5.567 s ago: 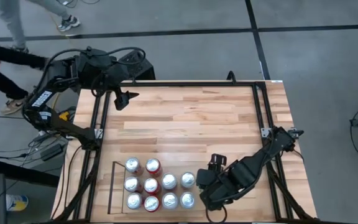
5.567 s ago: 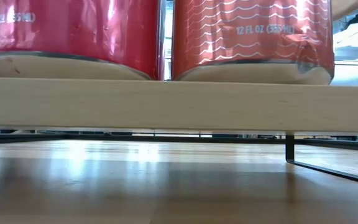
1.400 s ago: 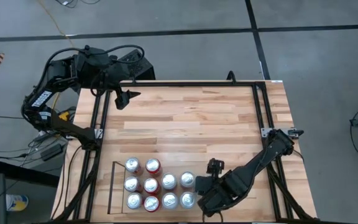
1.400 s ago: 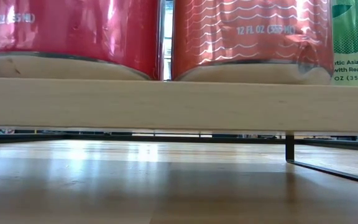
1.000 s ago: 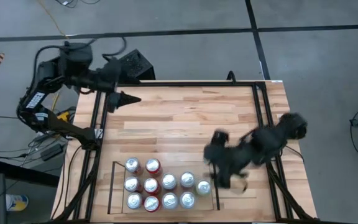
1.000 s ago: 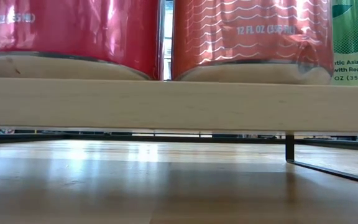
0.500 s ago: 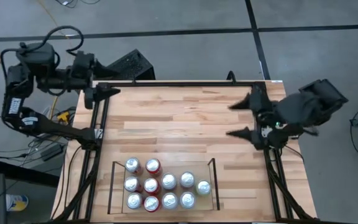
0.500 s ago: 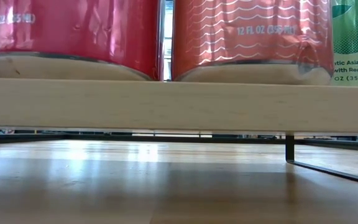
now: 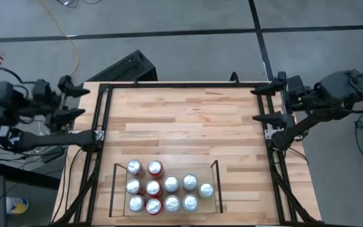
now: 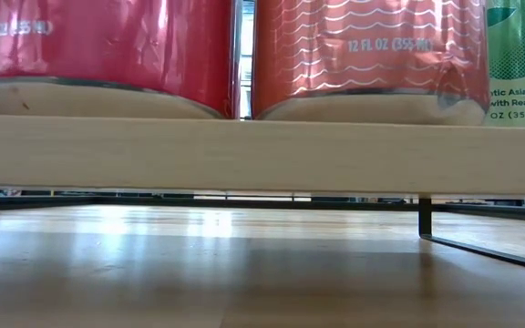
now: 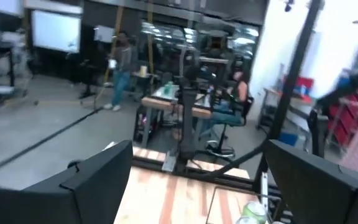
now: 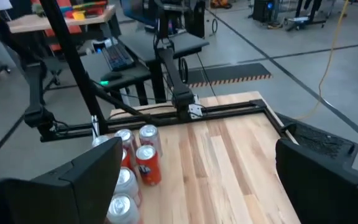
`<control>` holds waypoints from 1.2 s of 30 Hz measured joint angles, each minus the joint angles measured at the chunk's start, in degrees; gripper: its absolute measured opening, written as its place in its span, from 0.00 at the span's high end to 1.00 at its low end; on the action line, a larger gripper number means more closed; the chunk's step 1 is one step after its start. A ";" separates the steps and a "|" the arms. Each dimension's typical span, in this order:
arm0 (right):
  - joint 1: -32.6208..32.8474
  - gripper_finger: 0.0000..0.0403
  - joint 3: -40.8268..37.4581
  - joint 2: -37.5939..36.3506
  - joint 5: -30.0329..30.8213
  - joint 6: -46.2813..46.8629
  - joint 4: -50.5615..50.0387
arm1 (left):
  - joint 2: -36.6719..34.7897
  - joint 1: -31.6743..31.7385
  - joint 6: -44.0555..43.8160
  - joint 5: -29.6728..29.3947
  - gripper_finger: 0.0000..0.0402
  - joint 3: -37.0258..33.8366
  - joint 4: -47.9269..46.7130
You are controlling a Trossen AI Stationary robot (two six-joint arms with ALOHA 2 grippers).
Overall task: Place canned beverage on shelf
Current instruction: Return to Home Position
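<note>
The shelf [image 9: 218, 184] is a low bay with thin black rails and a light plank floor at the table's near edge. Several red and silver cans [image 9: 154, 187] stand upright in it on their bases. A green can [image 9: 206, 190] stands at its right end, and also shows in the low view [image 10: 520, 55] on the plank [image 10: 262, 150]. My left gripper [image 9: 75, 101] is open and empty at the table's far left corner, outside the frame. My right gripper [image 9: 261, 105] is open and empty at the far right edge. Both wrist views show open fingers with nothing between them.
A black metal frame [image 9: 181, 84] runs around the tabletop. The wood between the shelf and the far edge [image 9: 181, 126] is bare. A dark keyboard-like box [image 9: 123, 65] lies on the floor beyond the far left corner. The left wrist view shows people [image 11: 122, 65] in the room behind.
My right gripper has gone from beside the shelf's right end toward the table's far right edge, turning to point toward the left. My left gripper has drawn back toward the left edge, off the tabletop. The green can has been set down upright at the shelf's right end.
</note>
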 joint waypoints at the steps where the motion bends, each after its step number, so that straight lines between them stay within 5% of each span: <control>1: 0.00 0.02 -2.94 -1.97 0.05 -0.14 1.65 | -2.46 0.00 -0.95 -0.81 0.12 -3.50 1.85; 7: -0.01 0.02 -24.89 -15.31 0.09 -0.59 17.70 | -11.58 0.00 -3.90 -1.54 0.12 -16.73 8.60; 19: 0.01 0.02 -63.94 -41.71 -0.17 -0.65 47.88 | -14.33 0.02 -3.68 -3.70 0.12 -26.64 7.91; 32: 0.11 0.02 -86.05 -62.68 -0.61 -0.61 59.64 | -27.28 0.02 -10.16 -4.20 0.12 -43.57 13.83; 36: 0.11 0.02 -91.22 -65.87 -0.61 -1.09 60.47 | -26.44 0.02 -11.52 -3.88 0.12 -48.18 14.34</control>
